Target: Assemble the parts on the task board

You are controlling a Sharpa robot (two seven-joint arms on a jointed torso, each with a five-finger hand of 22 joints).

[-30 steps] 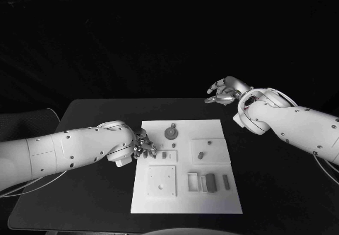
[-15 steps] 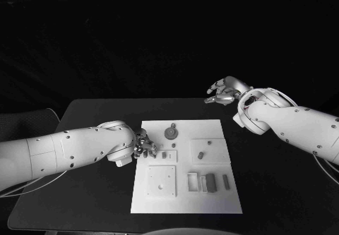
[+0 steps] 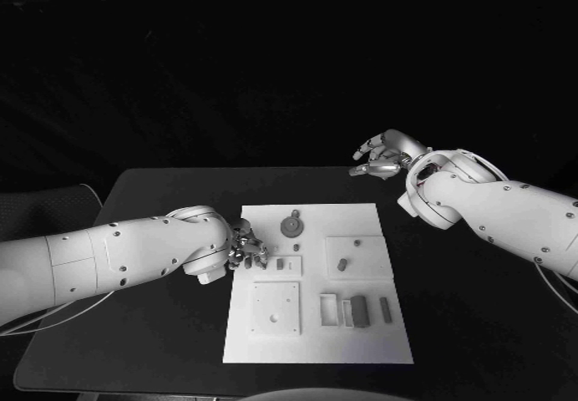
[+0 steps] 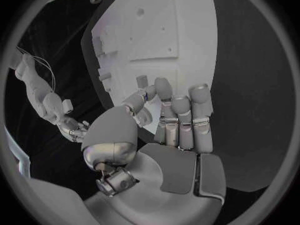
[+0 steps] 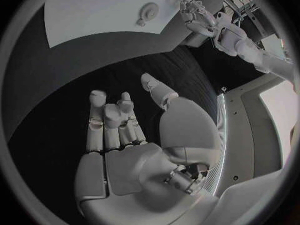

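Note:
The white task board (image 3: 319, 334) lies in the middle of the black table. Grey parts rest on it: a round one (image 3: 291, 224) at the far end, a small piece (image 3: 281, 265) on a raised plate near the left edge, another piece (image 3: 341, 266) on the right plate, and upright blocks (image 3: 357, 311) nearer me. My left hand (image 3: 247, 251) hovers at the board's left edge beside that small piece (image 4: 142, 80), its fingers (image 4: 181, 110) bent and nothing seen in them. My right hand (image 3: 383, 156) is raised beyond the table's far right, fingers (image 5: 103, 115) apart and empty.
A square plate with holes (image 3: 276, 308) and a white frame (image 3: 329, 309) sit on the near half of the board. In the right wrist view the board (image 5: 94, 10) and my left hand (image 5: 194, 12) lie far off. Bare black table (image 3: 157, 334) surrounds the board.
My left hand's fingers have stayed still at the board's left edge. The right arm and the parts stay where they were.

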